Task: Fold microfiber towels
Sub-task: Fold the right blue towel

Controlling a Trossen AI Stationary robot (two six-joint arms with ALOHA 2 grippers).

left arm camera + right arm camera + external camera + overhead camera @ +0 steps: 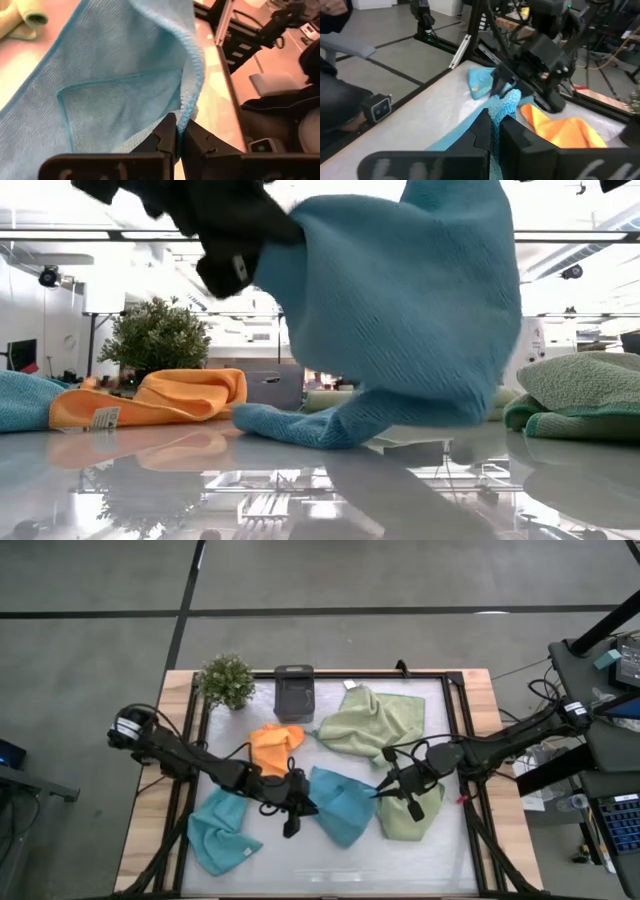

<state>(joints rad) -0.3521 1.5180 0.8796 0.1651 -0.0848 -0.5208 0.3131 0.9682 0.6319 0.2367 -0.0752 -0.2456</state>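
I have both end effectors pinched shut on the middle blue towel at desk centre: left end effector at its nine o'clock edge, right end effector at three o'clock. Its bottom rests on the desk. Farther back at eleven o'clock lies the orange towel.

A light blue towel sits at the centre of the high view, with a second light blue towel at lower left. The orange towel lies above them. Two sage green towels show, one at upper right, one at right. The box is dark grey, the plant green.
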